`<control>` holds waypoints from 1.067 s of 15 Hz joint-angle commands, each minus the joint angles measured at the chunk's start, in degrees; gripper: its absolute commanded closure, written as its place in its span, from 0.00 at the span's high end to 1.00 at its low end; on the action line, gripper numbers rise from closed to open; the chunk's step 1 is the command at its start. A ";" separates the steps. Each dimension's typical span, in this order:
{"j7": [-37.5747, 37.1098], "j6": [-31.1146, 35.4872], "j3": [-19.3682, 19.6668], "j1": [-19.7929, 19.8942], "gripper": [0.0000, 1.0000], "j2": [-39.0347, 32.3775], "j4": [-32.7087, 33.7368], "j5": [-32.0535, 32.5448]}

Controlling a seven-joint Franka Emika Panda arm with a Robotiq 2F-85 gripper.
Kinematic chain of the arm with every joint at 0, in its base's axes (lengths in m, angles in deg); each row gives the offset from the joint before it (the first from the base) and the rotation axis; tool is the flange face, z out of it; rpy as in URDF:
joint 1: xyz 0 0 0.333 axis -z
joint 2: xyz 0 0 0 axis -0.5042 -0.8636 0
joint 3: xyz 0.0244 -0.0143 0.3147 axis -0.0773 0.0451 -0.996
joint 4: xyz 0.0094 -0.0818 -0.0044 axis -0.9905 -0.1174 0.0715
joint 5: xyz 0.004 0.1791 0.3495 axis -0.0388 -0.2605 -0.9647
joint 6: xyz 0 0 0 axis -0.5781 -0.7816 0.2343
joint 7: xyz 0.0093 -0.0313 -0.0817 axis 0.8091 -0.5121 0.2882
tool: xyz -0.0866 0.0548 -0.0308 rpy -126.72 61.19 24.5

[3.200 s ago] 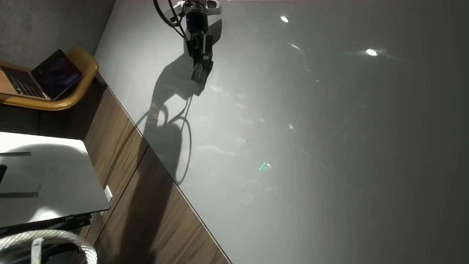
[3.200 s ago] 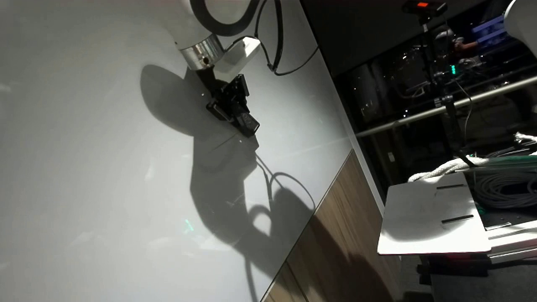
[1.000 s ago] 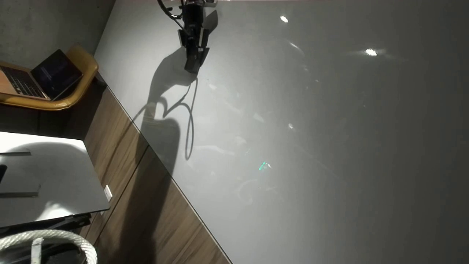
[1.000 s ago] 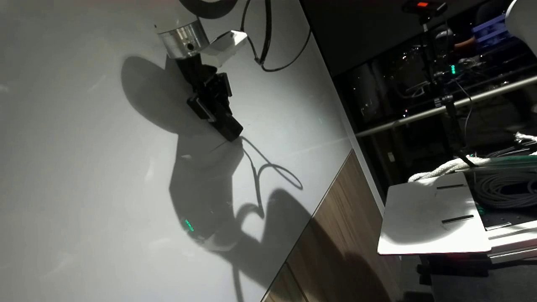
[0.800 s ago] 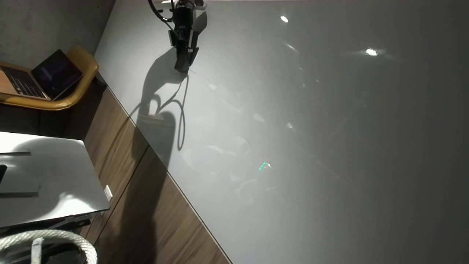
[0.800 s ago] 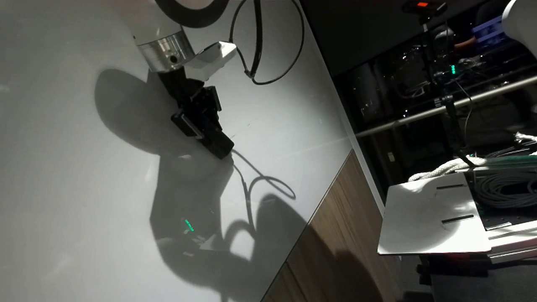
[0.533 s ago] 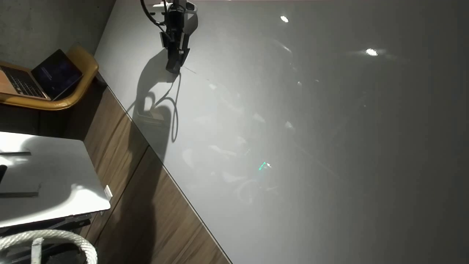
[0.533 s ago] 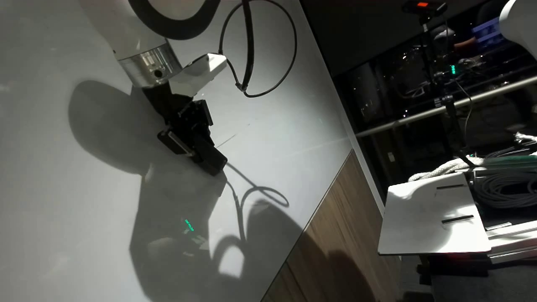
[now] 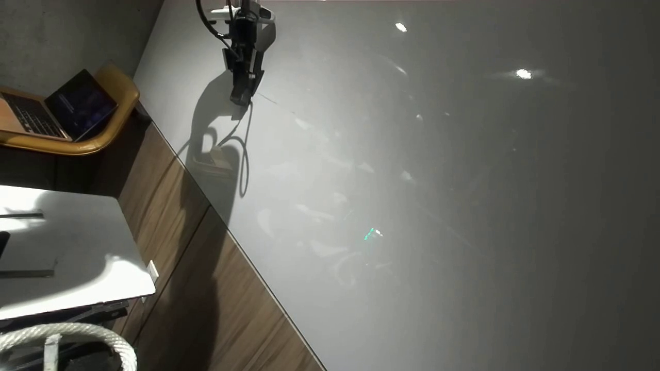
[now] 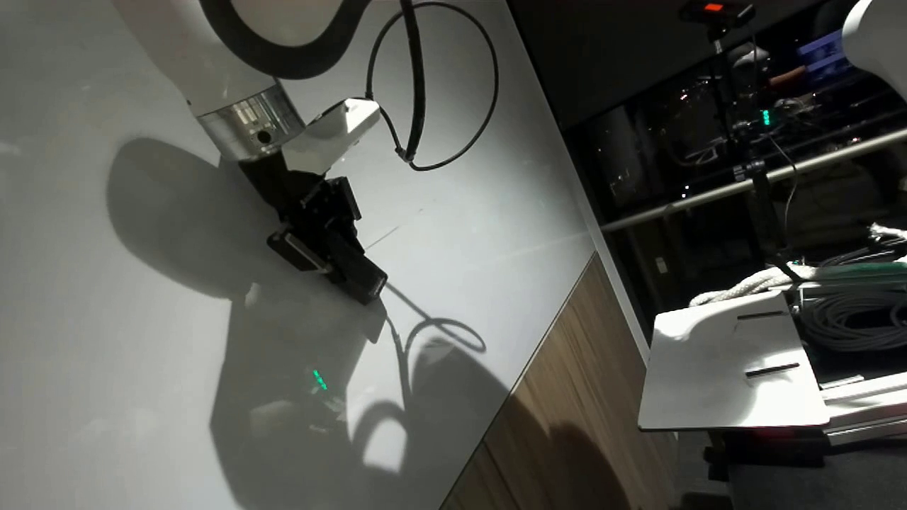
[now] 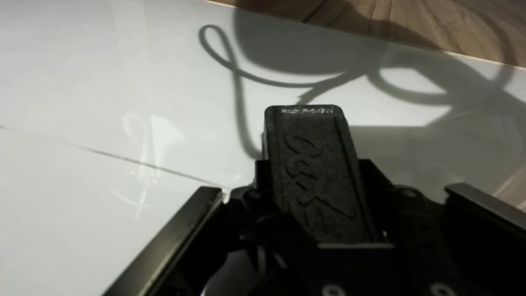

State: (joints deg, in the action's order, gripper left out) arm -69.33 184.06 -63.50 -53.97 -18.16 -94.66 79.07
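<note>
Both my fingers (image 11: 377, 191) are pinching the block (image 11: 314, 164) by its sides, likely to leave its end free.

- Well-defined shadows of the arm (image 10: 198, 60) and a cable (image 10: 419, 85) are cast across the pale surface (image 10: 482, 212) in both exterior views.
- Two small glare spots (image 9: 523, 73) are mirrored on it in an exterior view (its right side is left dim).
- Detail is swallowed by darkness on the claw (image 11: 314, 174) in the wrist view.
</note>
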 commanded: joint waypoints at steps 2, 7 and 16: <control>1.71 4.46 3.04 5.83 0.29 4.90 -5.52 0.85; 0.85 5.88 6.81 10.69 0.29 11.64 -12.87 0.71; -1.71 15.24 7.04 16.08 0.29 22.40 -38.61 -5.83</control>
State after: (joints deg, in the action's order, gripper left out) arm -69.31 195.28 -55.57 -37.92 -0.85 -122.36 76.42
